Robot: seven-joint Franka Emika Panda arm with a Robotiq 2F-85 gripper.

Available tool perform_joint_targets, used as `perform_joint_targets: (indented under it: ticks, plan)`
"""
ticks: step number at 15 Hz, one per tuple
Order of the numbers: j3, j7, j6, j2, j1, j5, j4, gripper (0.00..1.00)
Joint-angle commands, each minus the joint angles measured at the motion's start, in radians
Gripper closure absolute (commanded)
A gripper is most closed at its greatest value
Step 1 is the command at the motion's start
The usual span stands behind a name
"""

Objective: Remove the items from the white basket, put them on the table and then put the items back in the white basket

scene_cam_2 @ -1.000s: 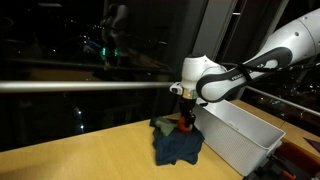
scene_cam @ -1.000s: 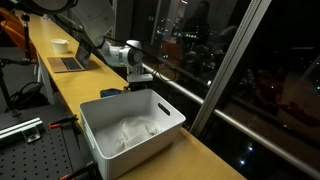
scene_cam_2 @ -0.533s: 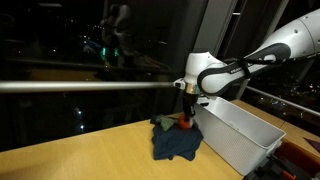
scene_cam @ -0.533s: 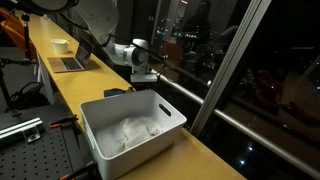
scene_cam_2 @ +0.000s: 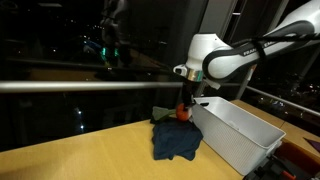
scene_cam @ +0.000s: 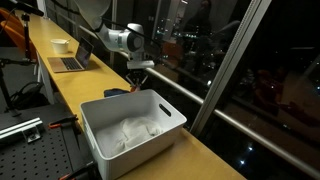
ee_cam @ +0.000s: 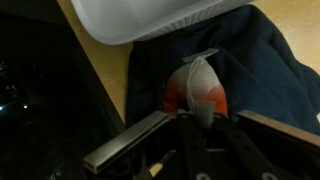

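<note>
Beside basket (scene_cam_2: 236,141), arm (scene_cam_2: 250,55) angled down, tool (scene_cam_2: 185,106) pinching reddish toy (ee_cam: 182,94)

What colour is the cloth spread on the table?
The cloth is dark navy, clearest in an exterior view.

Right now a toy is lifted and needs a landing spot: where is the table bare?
The table is bare beyond the navy cloth, away from the white basket, and between the laptop and that cloth. Crowded: beside the basket, where the navy cloth lies under the held reddish toy.
</note>
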Motion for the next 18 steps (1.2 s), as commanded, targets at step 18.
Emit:
perform_joint_targets:
  ticks: [18]
  plan:
    - [-0.165, 0.061, 0.277, -0.557, -0.237, -0.004, -0.638, 0.64]
